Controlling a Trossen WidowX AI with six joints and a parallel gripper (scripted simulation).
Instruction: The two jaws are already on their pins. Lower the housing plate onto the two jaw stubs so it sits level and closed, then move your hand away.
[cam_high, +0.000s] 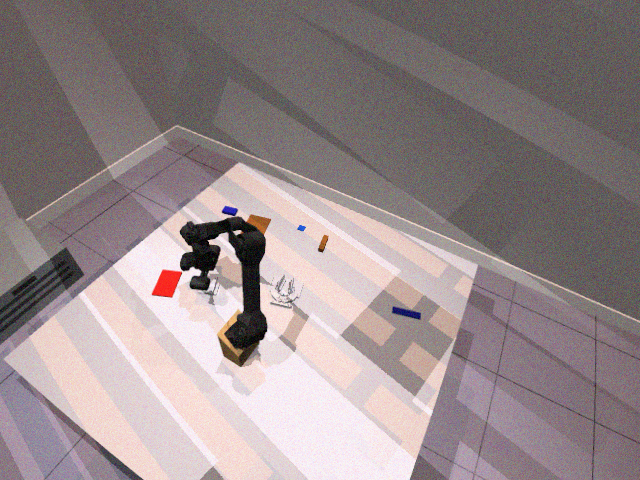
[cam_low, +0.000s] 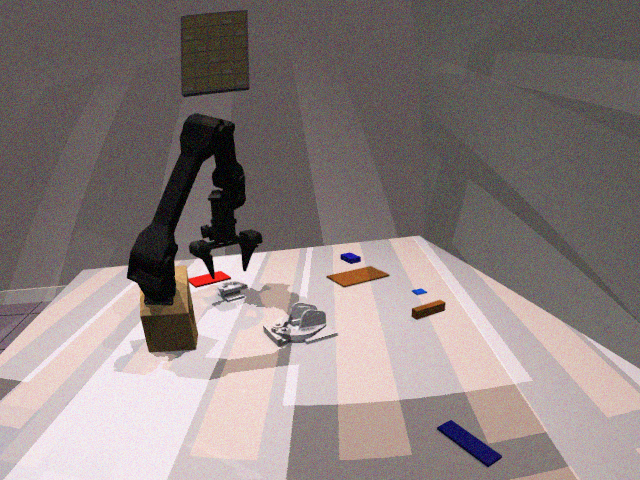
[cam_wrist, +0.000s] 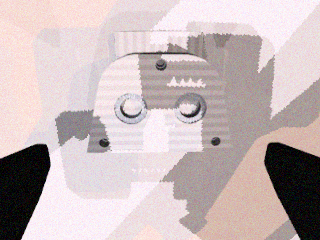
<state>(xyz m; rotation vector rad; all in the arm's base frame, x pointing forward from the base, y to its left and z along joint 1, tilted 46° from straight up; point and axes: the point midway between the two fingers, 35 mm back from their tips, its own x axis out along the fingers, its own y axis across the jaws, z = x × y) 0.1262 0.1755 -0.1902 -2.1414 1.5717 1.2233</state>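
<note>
The pale grey housing plate lies on the table, apart from the jaw assembly. The wrist view shows its two round collars, three small dark holes or screws and a raised block along its upper edge. My gripper is open and empty, pointing down above the plate, with one finger out to each side of it in the wrist view. The grey base with the two jaws stands nearer the middle of the table, the jaws upright side by side. The stubs are too small to make out.
A red tile lies near the plate. Farther off are an orange-brown board, a blue block, a small blue tile, a brown block and a dark blue bar.
</note>
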